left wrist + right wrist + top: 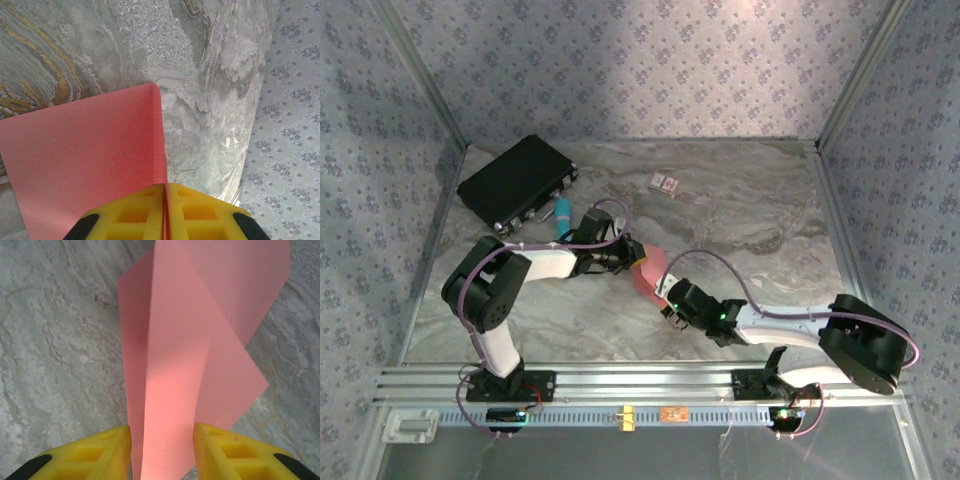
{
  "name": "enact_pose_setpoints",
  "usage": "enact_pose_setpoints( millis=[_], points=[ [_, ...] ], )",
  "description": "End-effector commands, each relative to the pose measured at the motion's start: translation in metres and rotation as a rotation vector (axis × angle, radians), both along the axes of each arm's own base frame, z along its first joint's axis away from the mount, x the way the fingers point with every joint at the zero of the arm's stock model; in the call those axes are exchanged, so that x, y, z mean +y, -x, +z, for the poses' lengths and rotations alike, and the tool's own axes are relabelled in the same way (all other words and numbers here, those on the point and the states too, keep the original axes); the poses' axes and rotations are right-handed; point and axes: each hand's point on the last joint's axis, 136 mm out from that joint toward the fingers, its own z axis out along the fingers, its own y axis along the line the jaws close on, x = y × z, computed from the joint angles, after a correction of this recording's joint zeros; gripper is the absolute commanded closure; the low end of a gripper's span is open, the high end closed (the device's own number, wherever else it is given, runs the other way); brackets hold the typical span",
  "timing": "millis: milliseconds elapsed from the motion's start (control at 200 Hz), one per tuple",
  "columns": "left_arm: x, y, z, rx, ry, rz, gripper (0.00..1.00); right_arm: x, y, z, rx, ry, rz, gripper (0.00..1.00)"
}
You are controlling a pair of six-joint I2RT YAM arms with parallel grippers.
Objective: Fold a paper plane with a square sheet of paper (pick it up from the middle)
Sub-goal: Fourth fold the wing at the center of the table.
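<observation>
Top external view shows both arms meeting at mid-table, with the square sheet of paper (648, 270) between the left gripper (628, 258) and the right gripper (663, 293). It is held up off the marble table (750, 220), probably so that a fold can be formed in the air instead of against the surface.

In the left wrist view, the left gripper (165, 200) is closed tight on the sheet (85, 160). Only a thin pink line of paper shows between its yellow fingers (125, 217). It seems to act as the anchor, pinning the crease while the free flap stands up to the left.

In the right wrist view, the right gripper (162, 450) stands well apart. The folded sheet (200, 315) runs through the gap between its fingers (100, 455), and whether the pads touch it cannot be told. It looks placed to straddle the fold before pinching.

There is one sheet, with two visible creases, and two grippers. A black case (515, 180), a teal marker (563, 213) and a small patterned card (664, 183) lie apart at the back.
</observation>
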Motion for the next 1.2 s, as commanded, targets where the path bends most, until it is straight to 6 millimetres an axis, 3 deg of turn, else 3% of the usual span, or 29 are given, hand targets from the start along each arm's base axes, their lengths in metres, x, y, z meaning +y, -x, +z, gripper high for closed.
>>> enact_pose_setpoints(
  millis=[0,215,395,705,1194],
  points=[
    [-0.004,-0.004,0.007,-0.016,0.014,-0.013,0.9,0.006,-0.014,0.018,-0.118,0.02,-0.009,0.61],
    [-0.004,-0.004,0.008,-0.019,0.015,-0.011,0.9,0.008,-0.016,0.022,-0.163,0.024,-0.01,0.62],
    [-0.004,-0.005,0.007,-0.017,0.017,-0.011,0.9,0.015,-0.004,0.005,-0.093,0.059,0.081,0.63],
    [-0.003,-0.004,0.008,-0.016,0.022,-0.007,0.9,0.009,-0.018,0.01,-0.161,0.075,-0.008,0.64],
    [0.0,-0.004,0.005,-0.014,0.007,0.006,0.9,0.013,-0.018,0.011,-0.158,0.038,-0.019,0.72]
  ],
)
